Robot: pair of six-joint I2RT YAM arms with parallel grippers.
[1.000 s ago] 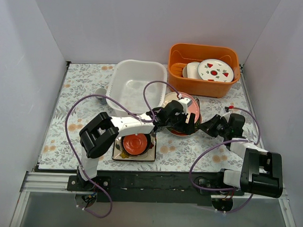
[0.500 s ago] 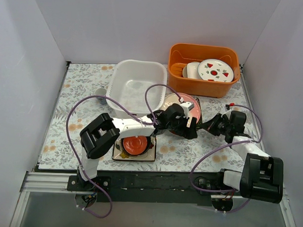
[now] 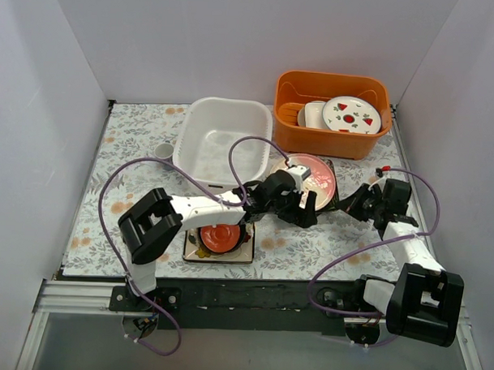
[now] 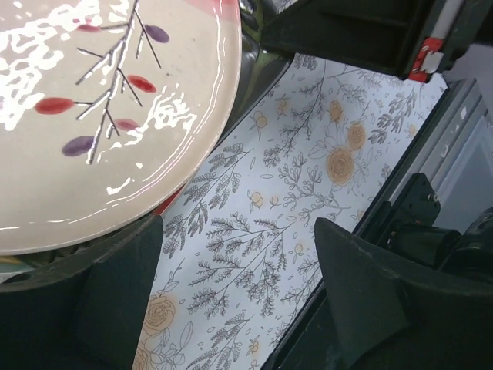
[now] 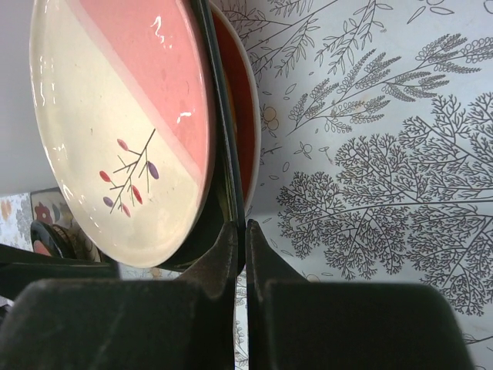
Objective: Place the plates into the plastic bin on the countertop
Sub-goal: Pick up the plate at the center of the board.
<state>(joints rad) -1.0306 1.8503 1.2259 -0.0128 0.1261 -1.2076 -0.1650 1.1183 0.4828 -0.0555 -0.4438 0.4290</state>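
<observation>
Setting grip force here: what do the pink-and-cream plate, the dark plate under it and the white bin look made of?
The pink-and-cream plate: likely glazed ceramic, glossy with sharp glare; melamine possible. The dark plate, pinched by the right gripper: thin shiny rim, material unclear. The white bin: plastic, matte, seemingly translucent, rounded moulded corners.

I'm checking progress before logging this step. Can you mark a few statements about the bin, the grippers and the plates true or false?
1. The plastic bin holds no plates. True.
2. The left gripper is clamped shut. False: its fingers stand wide apart, beside the cream-and-pink plate.
3. The right gripper pinches the rim of the dark plate under the cream-and-pink plate. True.
4. The small red plate tops the stack that both grippers are at. False: it sits on a square plate elsewhere on the countertop, close to the left arm.
</observation>
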